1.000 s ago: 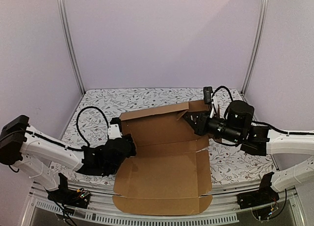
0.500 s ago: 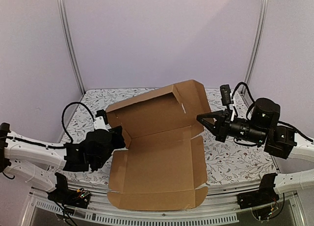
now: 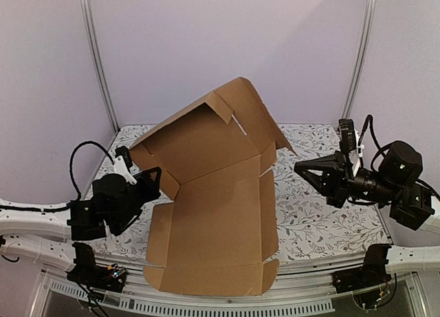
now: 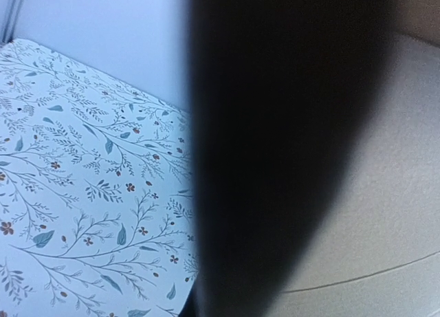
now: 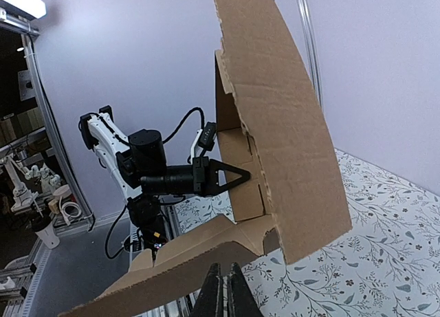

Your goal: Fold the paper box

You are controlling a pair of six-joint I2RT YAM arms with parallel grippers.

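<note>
Paper box (image 3: 213, 214): plain brown corrugated cardboard, unprinted, die-cut, partly unfolded. Top view: occupies centre of frame, lower edge to upper middle. Base panel (image 3: 216, 227) hangs tilted in the air at lower centre, with a narrow front flap (image 3: 213, 281) at the bottom of the frame. Side flaps along left and right edges are slightly raised. Rear panel (image 3: 203, 148) stands tilted, rising toward upper centre. Top section (image 3: 258, 121) bends over at a crease and slopes down to the right. Right wrist view: raised section fills upper centre, ragged cut edges showing.
</note>
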